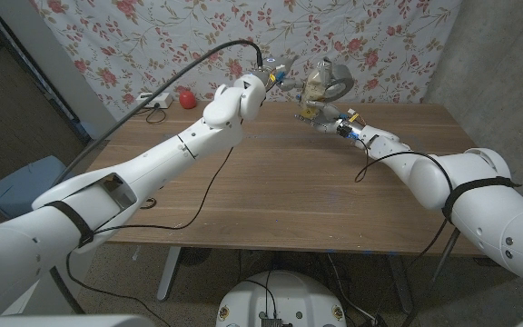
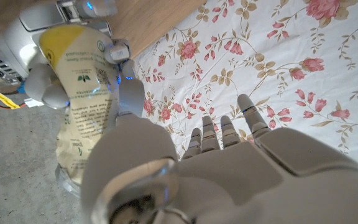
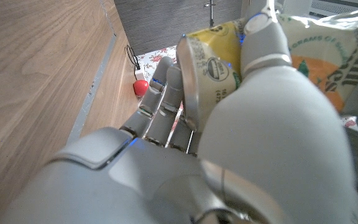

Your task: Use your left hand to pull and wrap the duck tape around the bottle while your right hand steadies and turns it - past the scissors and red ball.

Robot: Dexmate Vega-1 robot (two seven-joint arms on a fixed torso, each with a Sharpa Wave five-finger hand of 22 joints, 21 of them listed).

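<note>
Up over the far edge of the table (image 1: 271,191), the right hand (image 1: 327,116) gripped the bottle (image 1: 314,88) — yellow label, held off the wood; the roll of tape (image 1: 337,80) sat just beside its top; the left hand (image 1: 275,74) hovered close with fingers (image 2: 251,116) spread, grasping nothing; a red ball (image 1: 186,97) lay well apart, at the far left.
</note>
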